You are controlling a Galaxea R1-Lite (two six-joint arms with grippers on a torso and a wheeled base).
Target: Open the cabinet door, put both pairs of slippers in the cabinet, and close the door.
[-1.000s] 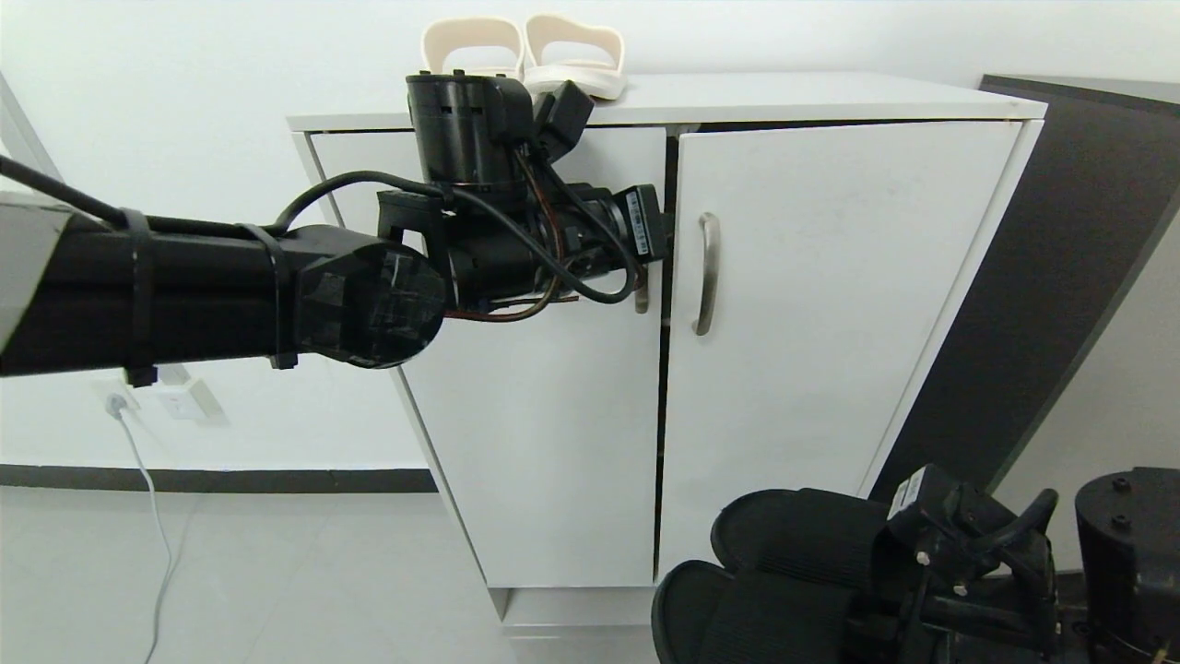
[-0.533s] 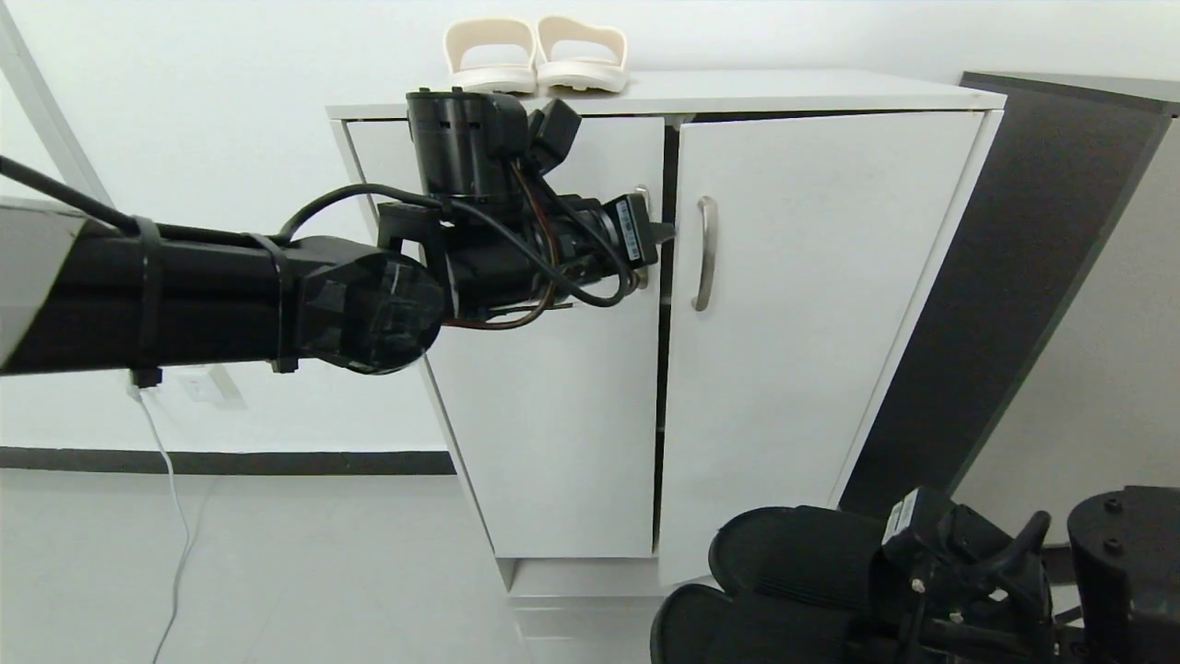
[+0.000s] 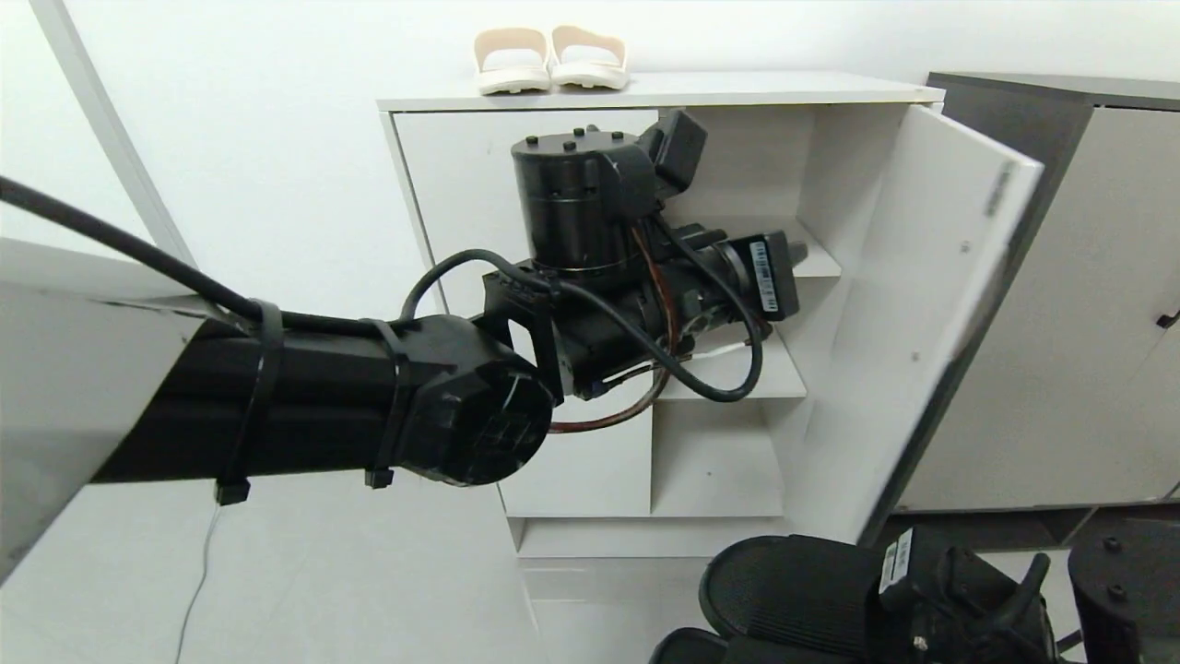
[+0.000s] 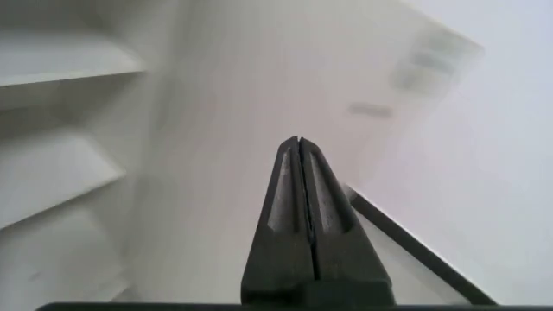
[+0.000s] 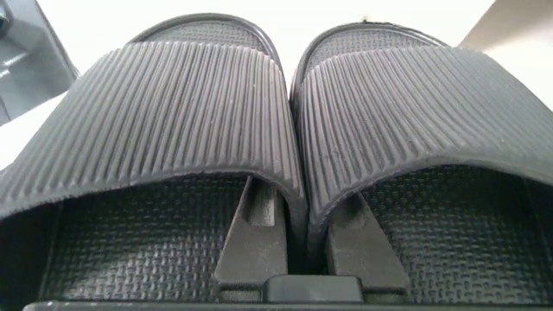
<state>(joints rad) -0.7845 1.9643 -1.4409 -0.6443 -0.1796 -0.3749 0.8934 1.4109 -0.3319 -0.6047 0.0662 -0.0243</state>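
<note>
Closest to me, at 5 o'clock in the head view, my right gripper is clamped on the black slippers. One finger runs under each strap, and the two inner edges are pinched together between them, so the pair hangs as one bundle low in front of the cabinet. Next out, my left arm reaches across from 9 o'clock. Its left gripper is pressed closed on nothing, sitting in the open right half with the cabinet door just beyond it at 3 o'clock. That door stands swung wide, baring the middle shelf and a lower compartment. I judge the opening done and the loading of the black pair to be the step in hand. To do it well, I would first pull the left arm clear towards 9 o'clock, since it bars the opening. I would then bring the pair in level, keep off the door's edge, and let go only once the soles rest on a shelf. Farthest off, at 12 o'clock, the cream slippers wait side by side on top of the cabinet.
</note>
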